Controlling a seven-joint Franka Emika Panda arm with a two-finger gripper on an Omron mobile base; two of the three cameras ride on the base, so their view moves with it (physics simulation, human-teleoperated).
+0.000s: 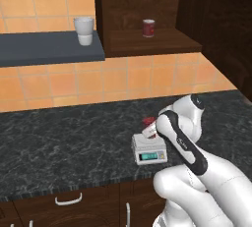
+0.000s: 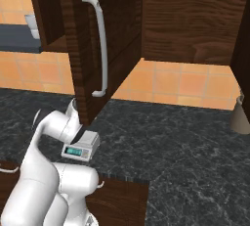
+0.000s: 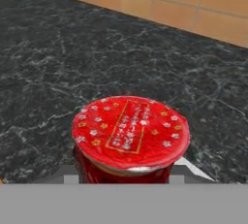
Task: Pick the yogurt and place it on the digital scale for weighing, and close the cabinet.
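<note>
Two jobs here, and you're roughly at the end of the first one. The yogurt (image 3: pixel 130 133) is right over the scale (image 1: pixel 149 149), at the front edge of the dark counter (image 1: pixel 59 137). In the left base view you can see its red top poking out just behind the gripper (image 1: pixel 153 131), above the scale's plate, and in the hand view the red lid sits right in front of the camera with grey bits of the gripper's fingers showing at both sides under it. The jaws are clamped on the yogurt, so you haven't let go. Whether the cup's base actually touches the plate I can't tell, the arm hides that spot.

What's left, by my read: open up, back the hand off without tipping the cup, then deal with the cabinet (image 2: pixel 190 19). Its door (image 2: pixel 110 44) is swung wide out over the counter, bar handle (image 2: pixel 100 44) facing you in the right base view, and the door's lower corner hangs just above the scale and arm. So closing it is all undone. A red can (image 1: pixel 148 27) sits on the cabinet shelf, leave that alone.
</note>
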